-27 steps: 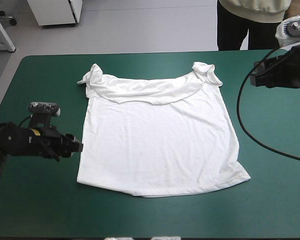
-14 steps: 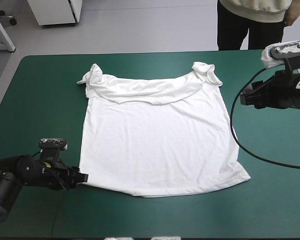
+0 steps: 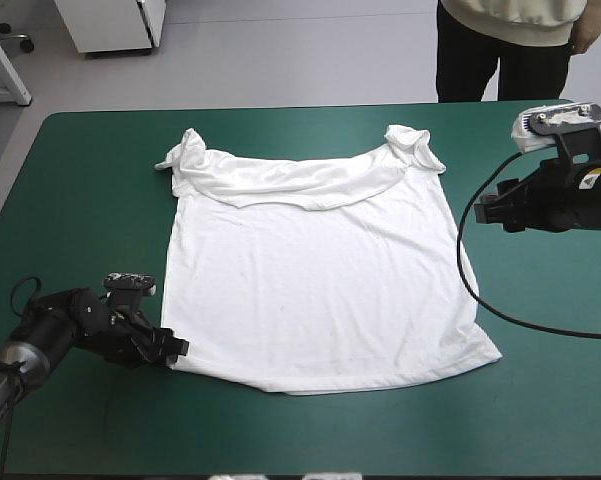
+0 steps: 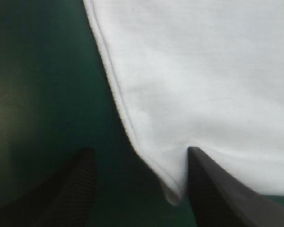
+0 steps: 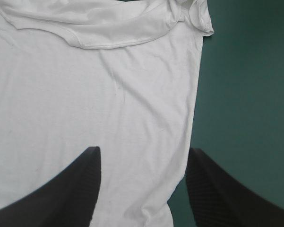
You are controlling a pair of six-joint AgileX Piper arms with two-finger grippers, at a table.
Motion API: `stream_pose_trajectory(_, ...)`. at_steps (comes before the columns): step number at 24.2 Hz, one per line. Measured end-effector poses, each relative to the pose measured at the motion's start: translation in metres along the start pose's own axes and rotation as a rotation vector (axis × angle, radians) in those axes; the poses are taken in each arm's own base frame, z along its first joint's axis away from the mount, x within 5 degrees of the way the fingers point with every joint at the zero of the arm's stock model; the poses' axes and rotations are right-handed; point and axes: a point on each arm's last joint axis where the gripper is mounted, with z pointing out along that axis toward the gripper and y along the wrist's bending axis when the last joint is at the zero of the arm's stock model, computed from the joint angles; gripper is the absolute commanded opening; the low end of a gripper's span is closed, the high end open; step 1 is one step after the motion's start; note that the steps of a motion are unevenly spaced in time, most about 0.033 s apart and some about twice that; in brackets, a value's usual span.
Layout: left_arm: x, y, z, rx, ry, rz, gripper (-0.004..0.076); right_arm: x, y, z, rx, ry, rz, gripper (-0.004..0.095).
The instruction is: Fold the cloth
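Teal-green table cover (image 3: 80, 180) holds the white T-shirt (image 3: 320, 290), spread flat. The left gripper (image 3: 175, 348) reaches low to the shirt's near left corner, jaws wide around it. The right gripper (image 3: 483, 212) hovers beside the shirt's right edge, jaws wide.

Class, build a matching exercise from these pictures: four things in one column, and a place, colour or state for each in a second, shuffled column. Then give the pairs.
1. T-shirt
2. left gripper
3. right gripper
4. table

a. open, beside the T-shirt's right edge
b. covered in teal-green
c. white, spread flat
d. open, around the T-shirt's near left corner

Pairs: 1-c; 2-d; 3-a; 4-b
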Motion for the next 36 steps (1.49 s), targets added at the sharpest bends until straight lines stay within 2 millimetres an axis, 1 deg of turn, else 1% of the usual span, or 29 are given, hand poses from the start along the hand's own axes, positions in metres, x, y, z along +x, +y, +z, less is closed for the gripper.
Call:
stream_pose_trajectory(4, -0.003, -0.006, 0.003, -0.015, 0.033, 0.079, 0.0318, 0.002, -0.002, 0.002, 0.022, 0.013, -0.002, 0.0509)
stream_pose_trajectory(7, -0.004, -0.014, 0.006, -0.027, 0.019, 0.145, 0.0204, 0.007, -0.005, 0.006, 0.046, 0.038, 0.003, 0.0509)
stream_pose_trajectory(8, -0.006, -0.017, 0.007, -0.025, 0.004, 0.154, 0.0086, 0.010, -0.006, 0.009, 0.049, 0.054, 0.006, 0.0509)
stream_pose_trajectory(9, -0.009, -0.023, 0.009, -0.018, -0.020, 0.168, 0.0021, 0.018, -0.008, 0.016, 0.054, 0.091, 0.015, 0.0509)
stream_pose_trajectory(10, -0.009, -0.025, 0.009, -0.012, -0.026, 0.170, -0.0010, 0.023, -0.009, 0.020, 0.060, 0.112, 0.020, 0.0509)
stream_pose_trajectory(11, -0.010, -0.026, 0.010, -0.007, -0.039, 0.164, -0.0009, 0.034, -0.012, 0.030, 0.067, 0.165, 0.034, 0.0507)
stream_pose_trajectory(12, -0.010, -0.026, 0.010, -0.006, -0.041, 0.164, -0.0009, 0.040, -0.013, 0.034, 0.070, 0.188, 0.040, 0.0500)
stream_pose_trajectory(13, -0.010, -0.027, 0.011, -0.005, -0.042, 0.163, -0.0009, 0.053, -0.015, 0.045, 0.072, 0.244, 0.055, 0.0499)
stream_pose_trajectory(14, -0.010, -0.027, 0.011, -0.005, -0.042, 0.163, -0.0009, 0.058, -0.015, 0.049, 0.071, 0.266, 0.060, 0.0499)
stream_pose_trajectory(15, -0.010, -0.027, 0.011, -0.005, -0.041, 0.160, -0.0009, 0.070, -0.016, 0.058, 0.066, 0.318, 0.073, 0.0499)
stream_pose_trajectory(18, -0.010, -0.027, 0.011, -0.005, -0.041, 0.159, -0.0009, 0.098, -0.019, 0.079, 0.055, 0.423, 0.096, 0.0499)
stream_pose_trajectory(20, -0.010, -0.027, 0.011, -0.005, -0.041, 0.159, -0.0009, 0.107, -0.019, 0.086, 0.053, 0.445, 0.103, 0.0504)
stream_pose_trajectory(21, -0.010, -0.027, 0.011, -0.005, -0.041, 0.159, -0.0009, 0.115, -0.020, 0.092, 0.050, 0.465, 0.104, 0.0524)
stream_pose_trajectory(24, -0.010, -0.027, 0.011, -0.006, -0.039, 0.160, -0.0009, 0.137, -0.022, 0.109, 0.040, 0.488, 0.061, 0.0644)
stream_pose_trajectory(25, -0.010, -0.027, 0.011, -0.006, -0.038, 0.160, -0.0009, 0.143, -0.023, 0.114, 0.037, 0.482, 0.042, 0.0646)
stream_pose_trajectory(28, -0.010, -0.026, 0.011, -0.008, -0.038, 0.160, -0.0009, 0.154, -0.024, 0.123, 0.036, 0.484, 0.029, 0.0645)
stream_pose_trajectory(31, -0.010, -0.026, 0.011, -0.008, -0.037, 0.162, -0.0009, 0.161, -0.026, 0.134, 0.037, 0.499, 0.029, 0.0645)
stream_pose_trajectory(36, -0.010, -0.026, 0.011, -0.009, -0.035, 0.162, -0.0009, 0.167, -0.031, 0.157, 0.022, 0.571, 0.054, 0.0644)
